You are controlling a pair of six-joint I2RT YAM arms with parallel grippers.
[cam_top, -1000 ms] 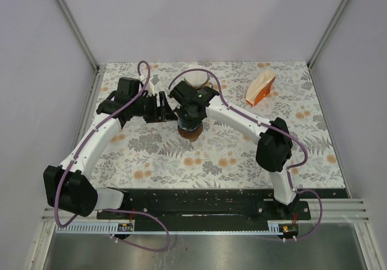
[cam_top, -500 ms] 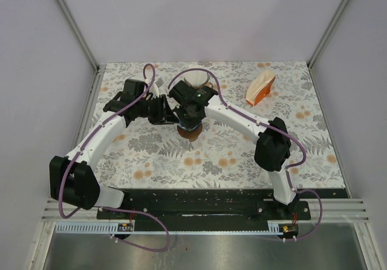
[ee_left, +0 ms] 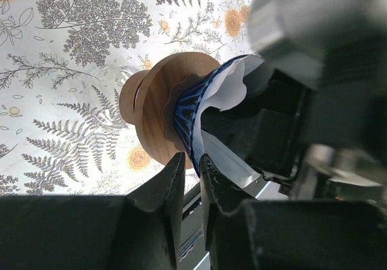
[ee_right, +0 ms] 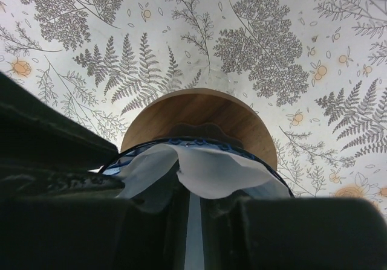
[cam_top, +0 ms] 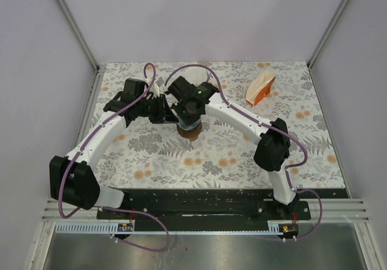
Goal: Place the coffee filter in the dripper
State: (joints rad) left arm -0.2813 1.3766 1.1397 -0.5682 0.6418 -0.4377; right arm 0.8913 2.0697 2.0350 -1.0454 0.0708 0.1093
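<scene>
The dripper (ee_left: 158, 104) has a wooden collar and a blue ribbed cone, and stands mid-table (cam_top: 190, 132) under both wrists. The white coffee filter (ee_right: 211, 170) sits crumpled inside the cone, its edge (ee_left: 228, 89) curling over the rim. My left gripper (ee_left: 190, 161) is shut to a narrow gap astride the near rim, with one finger outside the cone and one on the filter's edge. My right gripper (ee_right: 193, 191) reaches down into the cone, slightly open. The filter's fold drapes over its tips. In the top view the left gripper (cam_top: 171, 109) and right gripper (cam_top: 188, 119) meet over the dripper.
An orange-and-tan holder (cam_top: 260, 89) lies at the back right of the floral tablecloth (cam_top: 230, 155). A pale round object (cam_top: 195, 77) sits behind the right wrist, partly hidden. Grey walls and metal rails (cam_top: 91, 89) bound the table.
My left gripper closed at the dripper's rim. The right wrist shifted slightly back over the dripper.
</scene>
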